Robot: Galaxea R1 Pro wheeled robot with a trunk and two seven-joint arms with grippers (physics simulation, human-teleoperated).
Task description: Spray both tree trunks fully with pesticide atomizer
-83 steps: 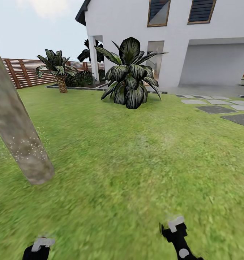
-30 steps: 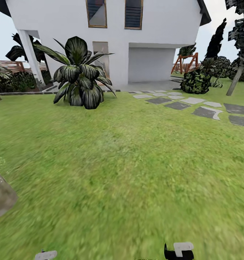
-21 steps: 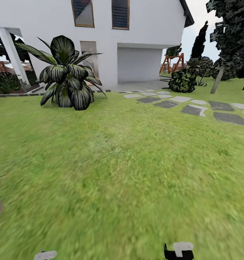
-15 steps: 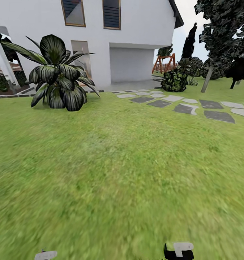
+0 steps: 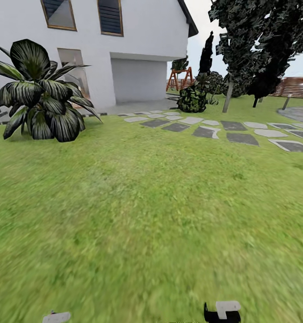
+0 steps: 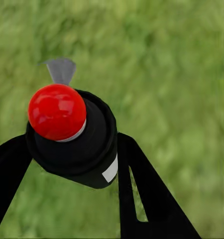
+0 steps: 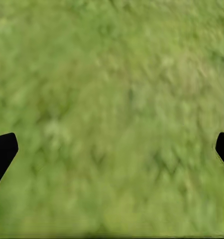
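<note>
The left claw is clamping the pesticide atomizer, red top up, above the grass lawn. The right claw is hanging spread wide over grass. Stepping stones are leading toward the white house.

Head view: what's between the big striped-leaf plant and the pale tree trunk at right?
In the head view, lawn and a line of grey stepping stones lie between the plant and the trunk, with a round bush beside the trunk.
</note>
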